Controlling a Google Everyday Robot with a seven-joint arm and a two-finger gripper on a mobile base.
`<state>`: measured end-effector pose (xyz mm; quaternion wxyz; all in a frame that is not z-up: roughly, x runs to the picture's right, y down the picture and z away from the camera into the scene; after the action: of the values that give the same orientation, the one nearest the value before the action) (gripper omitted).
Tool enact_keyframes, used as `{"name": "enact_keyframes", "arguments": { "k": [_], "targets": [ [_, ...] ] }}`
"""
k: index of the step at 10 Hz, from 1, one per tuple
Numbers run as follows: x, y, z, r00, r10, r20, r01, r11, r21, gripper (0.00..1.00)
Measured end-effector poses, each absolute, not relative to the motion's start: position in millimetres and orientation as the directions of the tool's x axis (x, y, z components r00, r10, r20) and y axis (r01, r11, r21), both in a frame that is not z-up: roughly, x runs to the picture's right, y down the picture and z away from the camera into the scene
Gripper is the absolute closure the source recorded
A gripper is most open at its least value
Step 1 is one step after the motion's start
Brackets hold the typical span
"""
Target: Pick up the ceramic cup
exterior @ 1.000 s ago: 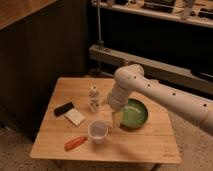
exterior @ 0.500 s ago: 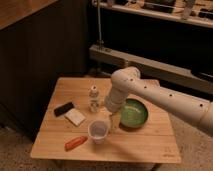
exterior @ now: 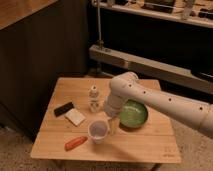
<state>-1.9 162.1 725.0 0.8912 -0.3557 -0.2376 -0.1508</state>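
The ceramic cup, small, white and round with a pale pinkish inside, stands upright near the front middle of the wooden table. My white arm reaches in from the right and bends down over the table. The gripper hangs just right of the cup, well above rim height, between the cup and the green bowl. Its fingers stand open with nothing between them, and they are close to the cup without being around it.
A small clear bottle with a white cap stands behind the cup. A black block and a pale flat block lie to the left. An orange stick-like item lies at the front left. Dark cabinets stand behind the table.
The arm's wrist and gripper have shifted a little left, from over the bowl's edge towards the cup. Nothing on the table has moved.
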Motion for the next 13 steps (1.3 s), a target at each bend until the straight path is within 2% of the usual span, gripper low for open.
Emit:
{"name": "enact_keyframes", "arguments": {
  "k": [10, 11, 13],
  "targets": [
    [-11.2, 188.9, 743.1, 0.834, -0.101, 0.543, 0.448, 0.698, -0.559, 0.20],
    [-11.7, 190.5, 744.3, 0.833, -0.102, 0.543, 0.449, 0.697, -0.558, 0.25],
    [-14.4, 191.6, 743.8, 0.833, -0.104, 0.543, 0.451, 0.697, -0.558, 0.43]
  ]
}}
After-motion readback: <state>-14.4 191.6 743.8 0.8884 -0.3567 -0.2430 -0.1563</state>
